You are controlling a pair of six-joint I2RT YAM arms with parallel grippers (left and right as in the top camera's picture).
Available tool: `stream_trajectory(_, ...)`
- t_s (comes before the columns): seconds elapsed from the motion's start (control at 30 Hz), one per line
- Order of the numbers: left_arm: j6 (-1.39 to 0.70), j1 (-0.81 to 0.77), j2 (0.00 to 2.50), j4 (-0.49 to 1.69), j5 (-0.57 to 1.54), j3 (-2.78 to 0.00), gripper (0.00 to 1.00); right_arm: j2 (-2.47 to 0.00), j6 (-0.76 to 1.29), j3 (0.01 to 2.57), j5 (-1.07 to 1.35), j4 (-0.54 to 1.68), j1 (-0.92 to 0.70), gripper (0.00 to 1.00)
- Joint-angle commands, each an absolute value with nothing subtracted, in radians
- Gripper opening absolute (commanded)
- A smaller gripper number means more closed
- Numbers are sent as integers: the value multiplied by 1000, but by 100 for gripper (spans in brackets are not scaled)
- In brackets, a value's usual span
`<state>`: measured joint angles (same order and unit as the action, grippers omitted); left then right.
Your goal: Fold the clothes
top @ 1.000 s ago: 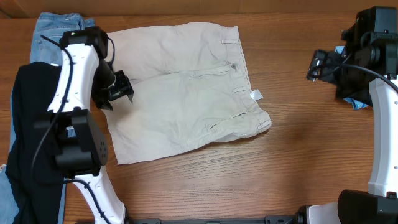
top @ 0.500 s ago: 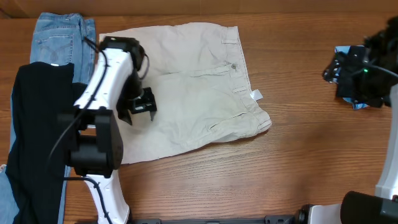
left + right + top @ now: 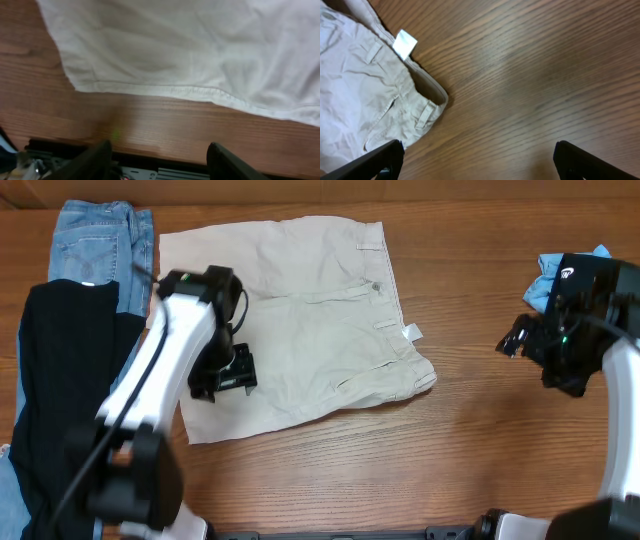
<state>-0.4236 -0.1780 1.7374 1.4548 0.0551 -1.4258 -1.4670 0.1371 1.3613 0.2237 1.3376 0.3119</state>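
Observation:
The light beige trousers (image 3: pixel 300 310) lie flat on the wooden table, waistband to the right and a white tag (image 3: pixel 412 333) sticking out. My left gripper (image 3: pixel 225 375) hovers open over their lower left part. In the left wrist view the stitched hem (image 3: pixel 200 92) runs across above my empty left gripper (image 3: pixel 160 165). My right gripper (image 3: pixel 513 340) hangs wide open over bare wood to the right of the trousers. The right wrist view has the waistband corner (image 3: pixel 427 107) and tag (image 3: pixel 405 42) at upper left, apart from the right gripper (image 3: pixel 480 160).
Blue jeans (image 3: pixel 95 240) and a black garment (image 3: pixel 60 380) lie stacked at the left edge. A blue cloth (image 3: pixel 560 265) sits at the back right behind the right arm. Bare wood (image 3: pixel 470 440) stretches between trousers and right arm.
The left arm has swung right and forward, from the trousers' left edge onto their lower left part. The right arm has come forward from the back right corner.

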Motion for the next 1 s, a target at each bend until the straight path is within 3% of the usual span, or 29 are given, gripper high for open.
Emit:
stream_trajectory(0.0,-523,-184,1562,1394,15,-1306,66,-1350,131,1251,284,1262,308,100)
stream_trajectory(0.17,-604,-181,1425,1262,8,-1131,81,-1323,146,1121,316,1138,279,100)
stream_trajectory(0.23,-610,-174,1422,1211,29,-1065,82,-1324,158,1083,316,1091,250,100)
stream_trajectory(0.43,-619,-108,1468,1055,128,-905,82,-1324,184,1047,277,977,163,100)
stream_trajectory(0.97,-698,-11,1527,926,16,-738,82,-1326,184,1047,202,981,141,100)
